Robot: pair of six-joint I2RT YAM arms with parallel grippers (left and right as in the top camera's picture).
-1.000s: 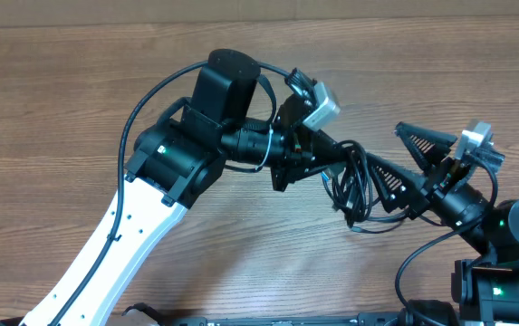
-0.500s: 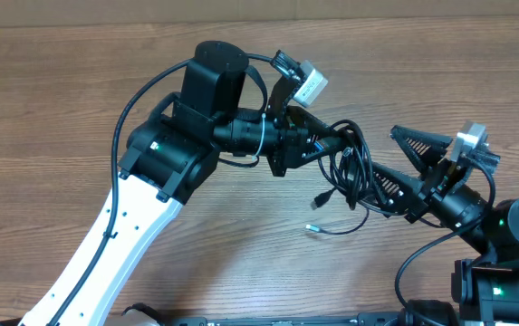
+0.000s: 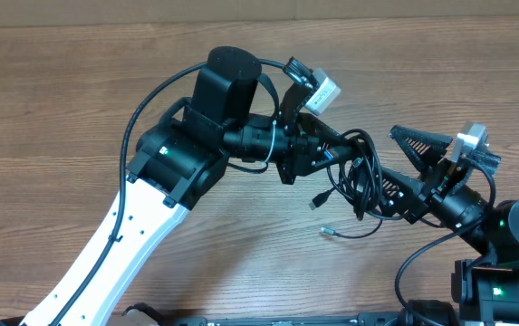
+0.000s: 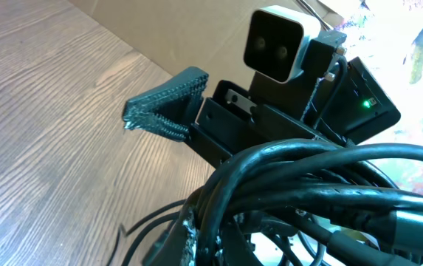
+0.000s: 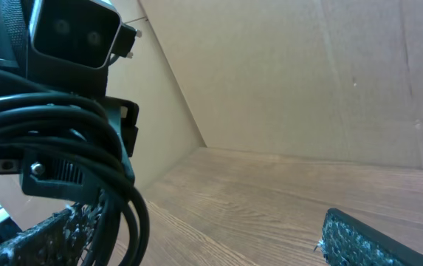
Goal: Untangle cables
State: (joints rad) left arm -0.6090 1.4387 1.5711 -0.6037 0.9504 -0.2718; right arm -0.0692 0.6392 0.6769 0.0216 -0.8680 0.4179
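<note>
The cables (image 3: 359, 177) are a bunch of thin black cords hanging in loops from my left gripper (image 3: 336, 156), which is shut on them. Two plug tips (image 3: 317, 202) dangle loose below the bunch, high above the table. My right gripper (image 3: 402, 167) stands open, and the loops lie against its lower finger (image 3: 388, 188). In the left wrist view the cables (image 4: 307, 185) fill the foreground, pinched at my left gripper (image 4: 270, 247). In the right wrist view the cables (image 5: 93, 129) hang over the left finger (image 5: 38, 240) of my right gripper (image 5: 204, 247); nothing sits between its fingers.
The wooden table (image 3: 60, 109) spreads wide to the left and behind. A cardboard wall (image 5: 307, 81) stands along its far edge. The right arm's base (image 3: 494, 281) sits at the front right corner, and the left arm's white link (image 3: 105, 263) crosses the front left.
My left gripper swung left with the bunch and came back right. A loop has slipped loose, so two plug ends now hang lower. The right gripper has stayed open in place.
</note>
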